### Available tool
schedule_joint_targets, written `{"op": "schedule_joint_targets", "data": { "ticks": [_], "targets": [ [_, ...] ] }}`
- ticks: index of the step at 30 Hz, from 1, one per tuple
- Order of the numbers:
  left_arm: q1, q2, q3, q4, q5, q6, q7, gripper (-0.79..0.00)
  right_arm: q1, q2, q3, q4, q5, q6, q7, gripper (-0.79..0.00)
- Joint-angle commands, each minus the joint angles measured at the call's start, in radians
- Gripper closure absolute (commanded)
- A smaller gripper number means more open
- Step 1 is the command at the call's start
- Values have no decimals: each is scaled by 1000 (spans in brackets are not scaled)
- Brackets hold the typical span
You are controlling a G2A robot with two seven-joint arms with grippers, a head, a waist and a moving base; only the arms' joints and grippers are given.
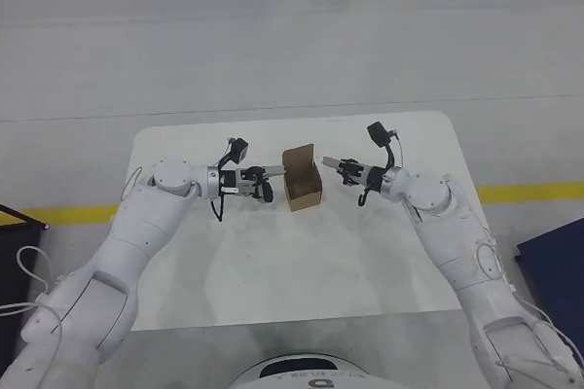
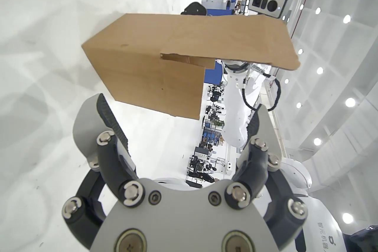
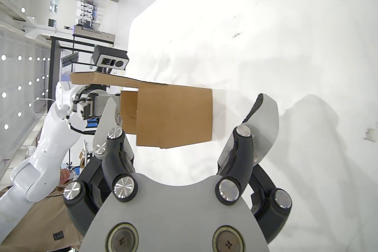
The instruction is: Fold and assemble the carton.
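The left gripper [image 1: 270, 182] is held to the left of the carton [image 1: 302, 181], level above the table [image 1: 370, 263] and pointed at the carton's side. Its fingers [image 2: 110, 120] are spread wide apart and nothing is gripped. The carton's near wall is seen just beyond their tips, apart from them.

The carton, of plain brown card, is stood on the table between the two grippers. One flap [image 2: 236, 40] is left sticking out past the carton's body (whether the other flaps are tucked in cannot be told).

To the right of the carton, the right gripper [image 1: 329, 164] is held close to the carton's far right corner. Its fingers [image 3: 262, 105] are likewise spread apart, with nothing clamped between them. Whether the carton is touched by them cannot be made out.
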State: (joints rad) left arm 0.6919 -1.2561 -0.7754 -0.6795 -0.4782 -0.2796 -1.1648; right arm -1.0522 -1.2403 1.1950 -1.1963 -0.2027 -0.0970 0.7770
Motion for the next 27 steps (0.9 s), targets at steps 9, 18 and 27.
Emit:
{"op": "schedule_joint_targets", "data": {
  "ticks": [9,18,27],
  "targets": [
    [-26,-31,15,43,2,-31,4,-785,23,-11,-74,-5,-29,34,21,-622],
    [-41,-54,23,83,0,-55,-6,-785,42,-16,-118,1,-78,71,23,-428],
    [-49,-66,17,110,7,-73,-17,-785,51,-17,-185,-87,-275,167,-3,-357]
  ]
}}
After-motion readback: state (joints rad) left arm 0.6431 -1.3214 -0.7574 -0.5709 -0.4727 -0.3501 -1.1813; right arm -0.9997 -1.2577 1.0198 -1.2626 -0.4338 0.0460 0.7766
